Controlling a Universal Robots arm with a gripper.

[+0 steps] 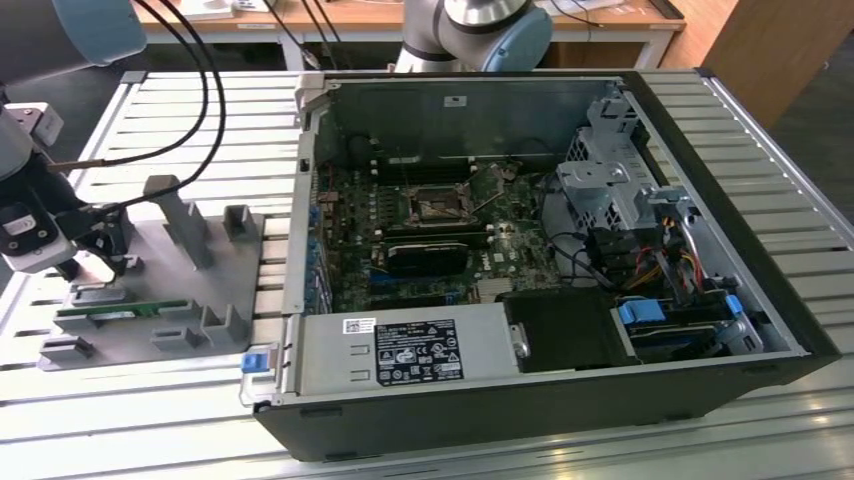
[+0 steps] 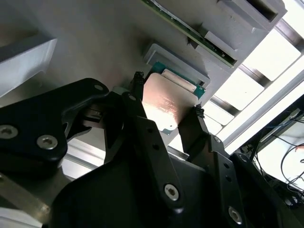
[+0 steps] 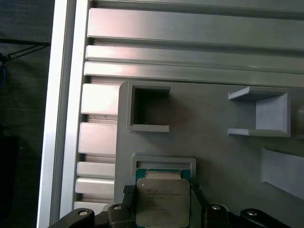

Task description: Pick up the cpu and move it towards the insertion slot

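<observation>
Here's the cpu [image 3: 161, 202]: a flat square with a dull silvery lid on a green board, at the recess by the tray's [image 3: 213, 118] edge. The gripper's [image 3: 161, 191] black, bolted fingers [image 2: 147, 137] pinch it on two opposite sides. The arm hangs low over the matte grey plastic tray on the ribbed aluminium table [image 1: 200, 120]. The slot [image 1: 438, 205], shiny-framed with a dark centre, lies well apart inside the open black case [image 1: 534, 400].

Illegible print on cpu [image 3: 162, 202] and power-supply label [image 1: 416, 353]
</observation>
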